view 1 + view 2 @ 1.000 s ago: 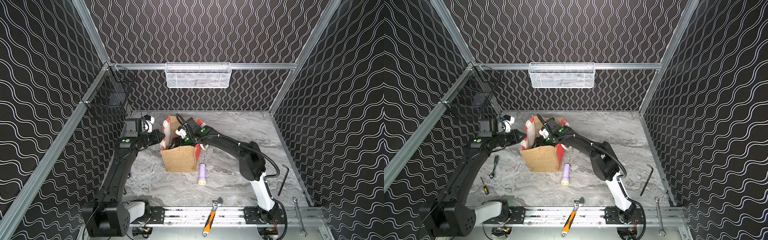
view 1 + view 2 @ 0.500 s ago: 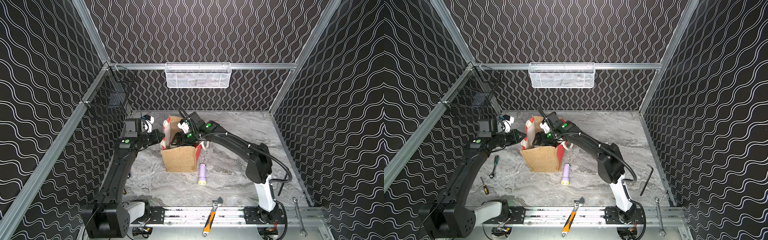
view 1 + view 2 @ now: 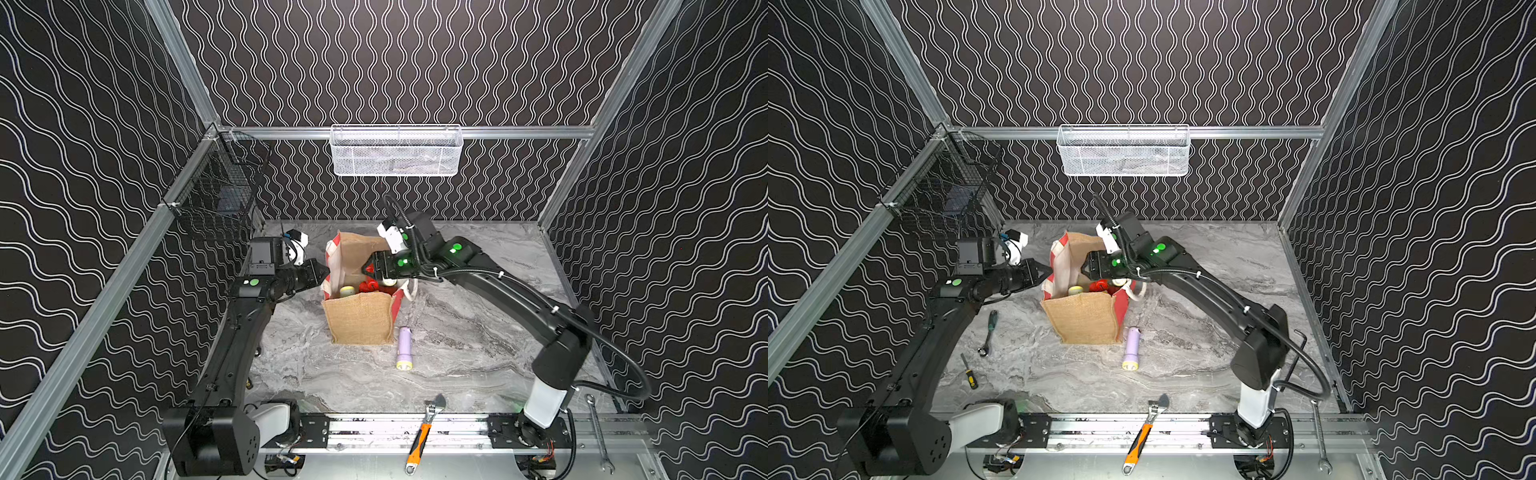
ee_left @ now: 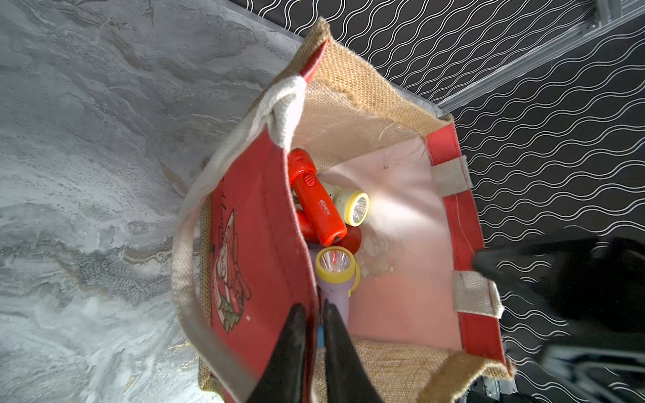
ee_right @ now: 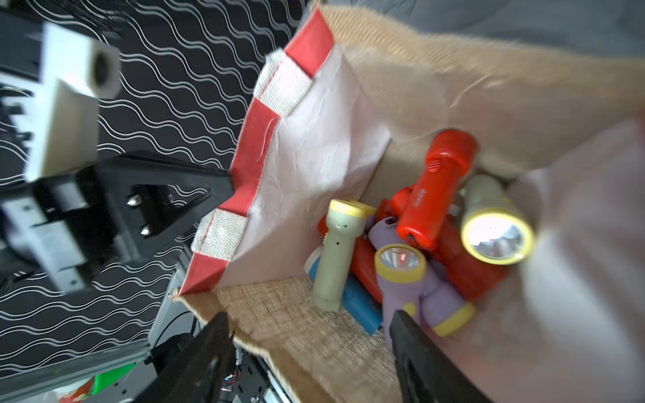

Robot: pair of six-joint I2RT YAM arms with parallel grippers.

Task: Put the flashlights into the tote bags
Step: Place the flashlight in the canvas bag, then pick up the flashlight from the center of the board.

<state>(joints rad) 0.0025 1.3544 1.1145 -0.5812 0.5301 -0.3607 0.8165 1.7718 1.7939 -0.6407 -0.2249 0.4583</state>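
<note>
The tote bag (image 3: pixel 359 318) (image 3: pixel 1086 318) stands upright mid-table, mouth up. My left gripper (image 3: pixel 322 272) (image 4: pixel 314 308) is shut on its red left wall near the rim. My right gripper (image 3: pixel 370 268) (image 5: pixel 309 317) hovers open over the bag's mouth, holding nothing. Several flashlights lie piled inside: a red one (image 5: pixel 436 195) (image 4: pixel 316 204), a pale green one (image 5: pixel 335 254), a blue one (image 5: pixel 359 303), a lilac one (image 5: pixel 405 275) (image 4: pixel 335 279), and one with its lamp lit (image 5: pixel 495 230). Another lilac flashlight (image 3: pixel 404 347) (image 3: pixel 1131 347) lies on the table by the bag's front right corner.
An orange-handled wrench (image 3: pixel 422 436) rests on the front rail and a spanner (image 3: pixel 598 436) lies at the front right. A small wrench (image 3: pixel 988 332) and a screwdriver (image 3: pixel 969 370) lie left of the bag. A white mesh basket (image 3: pixel 395 151) hangs at the back, a black one (image 3: pixel 216 199) on the left.
My right arm's elbow has lifted and swung right while its gripper stayed over the bag's mouth. The left arm and the bag have not moved.
</note>
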